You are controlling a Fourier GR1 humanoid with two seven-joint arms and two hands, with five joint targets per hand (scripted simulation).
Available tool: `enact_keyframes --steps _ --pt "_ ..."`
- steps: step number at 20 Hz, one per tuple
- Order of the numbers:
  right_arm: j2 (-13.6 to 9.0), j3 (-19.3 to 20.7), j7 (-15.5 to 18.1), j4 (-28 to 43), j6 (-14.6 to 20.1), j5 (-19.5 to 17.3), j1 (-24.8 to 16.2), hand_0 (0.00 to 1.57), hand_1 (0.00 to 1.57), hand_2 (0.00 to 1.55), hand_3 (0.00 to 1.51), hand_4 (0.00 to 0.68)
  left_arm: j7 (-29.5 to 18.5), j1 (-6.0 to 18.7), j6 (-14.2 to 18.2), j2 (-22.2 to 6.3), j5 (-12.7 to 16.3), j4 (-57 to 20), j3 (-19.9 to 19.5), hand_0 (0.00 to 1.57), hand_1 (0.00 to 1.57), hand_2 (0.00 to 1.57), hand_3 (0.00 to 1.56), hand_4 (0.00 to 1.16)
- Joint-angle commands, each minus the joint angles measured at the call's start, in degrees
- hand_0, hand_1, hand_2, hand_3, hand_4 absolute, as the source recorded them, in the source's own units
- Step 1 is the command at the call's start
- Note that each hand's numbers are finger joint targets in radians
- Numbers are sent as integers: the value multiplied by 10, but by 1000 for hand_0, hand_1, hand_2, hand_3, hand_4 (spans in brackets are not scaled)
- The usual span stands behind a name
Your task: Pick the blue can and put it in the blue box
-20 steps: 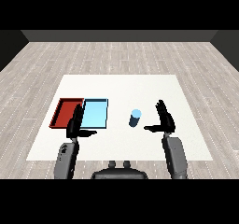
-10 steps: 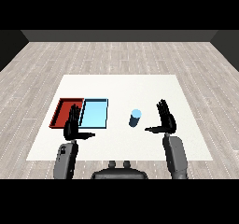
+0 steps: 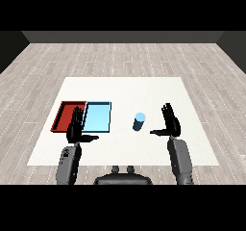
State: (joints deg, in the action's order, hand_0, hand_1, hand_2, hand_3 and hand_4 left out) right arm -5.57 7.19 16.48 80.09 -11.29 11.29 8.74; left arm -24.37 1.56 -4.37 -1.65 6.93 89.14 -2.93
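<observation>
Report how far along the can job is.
Nothing is done yet: the blue can stands upright on the table, right of the blue tray, not in it. In hand: the open right hand is beside the can, not touching. The left hand is open near the trays. Left: grasp, carry, set it down.

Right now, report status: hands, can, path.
Both hands open, left hand, right hand. Blue can upright on table, untouched, left of right hand. Blue tray left of can; nothing between them.
</observation>
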Motion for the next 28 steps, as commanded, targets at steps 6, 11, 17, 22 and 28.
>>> enact_keyframes --steps 6,11,17,22,28 --pt "-6 11 -2 -66 -20 23 18 0 0 0 0 0 8 -23 -7 2 13 24 8 0 0 0 0 0" --pt "13 5 -9 -109 23 9 58 0 0 0 0 0 7 -25 5 11 3 30 18 0 0 0 0 0" --pt "41 -18 -3 -130 35 2 56 0 0 0 0 0 35 37 11 4 28 9 -8 0 0 0 0 0" --pt "45 -16 69 -239 28 -14 93 0 0 0 0 0 15 -15 -9 -9 29 35 -10 0 0 0 0 0" --pt "49 -31 18 -171 24 8 46 0 0 0 0 0 1 -18 -21 -16 39 21 -24 0 0 0 0 0"
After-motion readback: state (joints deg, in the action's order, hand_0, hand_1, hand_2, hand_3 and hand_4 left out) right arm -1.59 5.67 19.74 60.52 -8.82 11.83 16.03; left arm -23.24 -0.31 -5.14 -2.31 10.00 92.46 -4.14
